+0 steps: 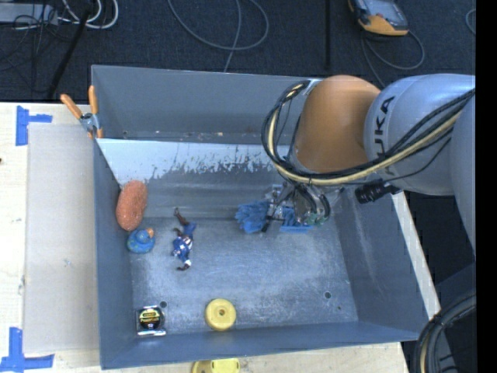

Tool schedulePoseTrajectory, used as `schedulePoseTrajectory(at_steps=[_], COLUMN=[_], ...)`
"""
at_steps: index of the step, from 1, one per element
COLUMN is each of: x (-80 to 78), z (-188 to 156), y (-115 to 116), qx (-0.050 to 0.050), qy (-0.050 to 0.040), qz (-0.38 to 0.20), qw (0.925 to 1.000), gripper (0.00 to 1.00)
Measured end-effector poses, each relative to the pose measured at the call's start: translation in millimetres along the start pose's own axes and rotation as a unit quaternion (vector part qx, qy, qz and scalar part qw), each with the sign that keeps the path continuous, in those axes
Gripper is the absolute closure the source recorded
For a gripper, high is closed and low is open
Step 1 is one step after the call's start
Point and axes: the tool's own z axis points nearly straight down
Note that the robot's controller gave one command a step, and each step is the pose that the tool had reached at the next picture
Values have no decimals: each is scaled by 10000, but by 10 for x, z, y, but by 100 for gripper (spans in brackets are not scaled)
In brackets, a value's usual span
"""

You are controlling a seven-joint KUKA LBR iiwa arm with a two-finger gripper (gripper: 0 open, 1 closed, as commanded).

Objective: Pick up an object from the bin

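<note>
Gripper point(293, 210) down low, right up against blue lumpy toy point(250, 217). Guessing that's the target, since it sits apart from the rest. Pincer open or closed: can't tell. Small blue figure point(183, 245) well left of toy.

**A:** Is there any writing you can read?

**B:** One piece. On the pale grey casing of the arm point(423, 127), just beside the orange cover point(334, 123), dark capital letters run sideways. I can read U, K, A, and the start of the word is hidden. It looks like the KUKA brand.

**A:** What about the small black and yellow tape measure point(150, 318), in the near left corner of the bin point(233, 99)?

**B:** Its face has a label, but the marks on it are too small to read.

**A:** Any numbers or signs elsewhere?

**B:** None that I can make out.
</note>
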Motion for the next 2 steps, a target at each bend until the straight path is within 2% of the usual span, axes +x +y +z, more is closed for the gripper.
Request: schedulePoseTrajectory(at_steps=[1, 2], x=[-14, 237], z=[-455, -820], y=[21, -104], qx=[3, 1], qy=[35, 8], qz=[-18, 241], qw=[10000, 9997], gripper=[100, 100])
